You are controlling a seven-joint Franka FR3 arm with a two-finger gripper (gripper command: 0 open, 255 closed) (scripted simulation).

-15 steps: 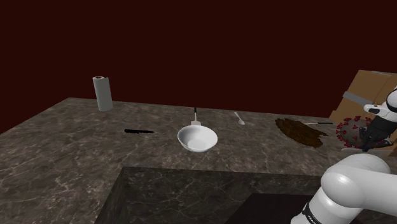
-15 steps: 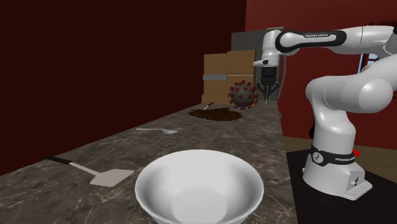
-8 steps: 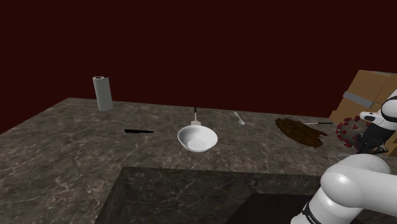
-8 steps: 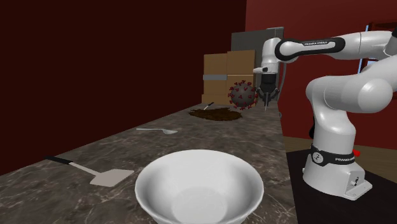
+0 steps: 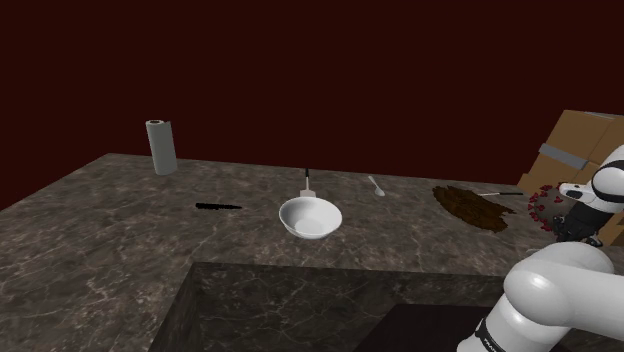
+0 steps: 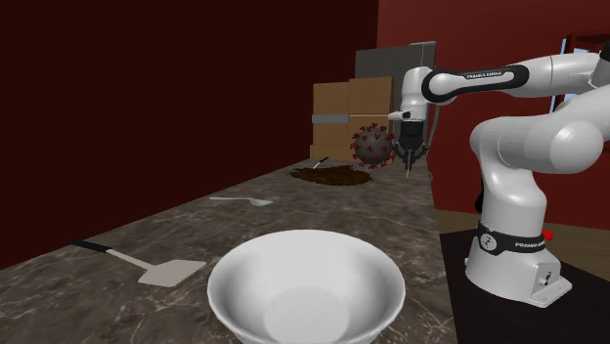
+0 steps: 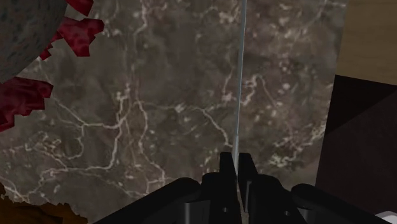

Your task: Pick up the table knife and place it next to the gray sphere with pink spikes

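My gripper (image 7: 236, 167) is shut on the table knife (image 7: 240, 76), a thin grey blade seen edge-on that lies roughly level above the dark marble countertop (image 7: 165, 127). The grey sphere with dark pink spikes (image 7: 25, 44) lies close beside the blade. In the second exterior view the gripper (image 6: 409, 159) hangs just to the right of the sphere (image 6: 372, 146), low over the counter, with the knife (image 6: 409, 169) sticking out from the fingers. In the shoulder view the sphere (image 5: 545, 206) sits at the far right, and the gripper (image 5: 572, 230) is next to it.
A brown patch (image 5: 470, 207) lies near the sphere with a small utensil (image 5: 497, 193) at its edge. A white bowl (image 5: 310, 217), spatula (image 6: 147, 266), spoon (image 5: 377, 185) and paper roll (image 5: 162, 147) stand further along. Cardboard boxes (image 6: 347, 112) rise behind the sphere.
The gripper has come down with the knife toward the countertop and closer to the sphere. Nothing else has moved.
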